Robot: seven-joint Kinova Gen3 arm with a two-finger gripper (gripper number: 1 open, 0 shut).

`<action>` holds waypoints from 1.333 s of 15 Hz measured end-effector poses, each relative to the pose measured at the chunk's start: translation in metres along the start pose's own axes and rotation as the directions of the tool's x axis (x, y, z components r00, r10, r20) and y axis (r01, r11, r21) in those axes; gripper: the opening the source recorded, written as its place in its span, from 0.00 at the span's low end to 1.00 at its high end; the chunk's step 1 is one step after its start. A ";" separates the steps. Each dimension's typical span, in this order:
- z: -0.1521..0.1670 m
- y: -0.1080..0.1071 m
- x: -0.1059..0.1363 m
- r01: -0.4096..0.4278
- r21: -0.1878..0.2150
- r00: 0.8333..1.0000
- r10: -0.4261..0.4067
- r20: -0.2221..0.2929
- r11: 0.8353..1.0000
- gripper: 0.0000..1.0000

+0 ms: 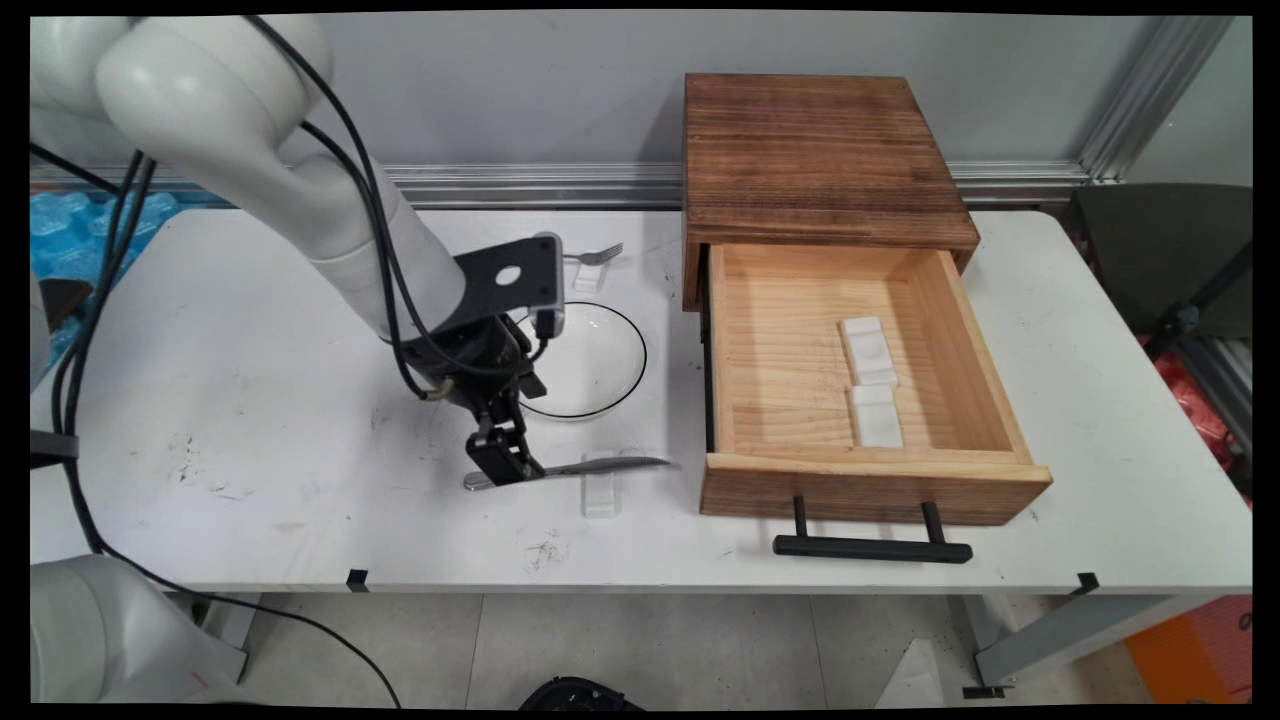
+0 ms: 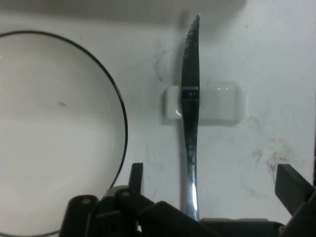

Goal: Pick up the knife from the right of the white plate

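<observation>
Two fingers (image 2: 291,180) of the tool (image 1: 505,462) stand wide apart on either side of a knife's (image 1: 590,466) handle, gripping nothing, and the white arm (image 1: 330,200) slopes down from the upper left with the tool aimed at the counter (image 1: 250,420). Just behind lies a black-rimmed plate (image 1: 600,345). The knife rests across a small white block (image 1: 601,495), its blade pointing right at an open wooden drawer (image 1: 860,485).
</observation>
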 end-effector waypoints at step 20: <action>0.049 0.005 -0.024 0.047 -0.024 0.999 -0.047 0.003 0.999 1.00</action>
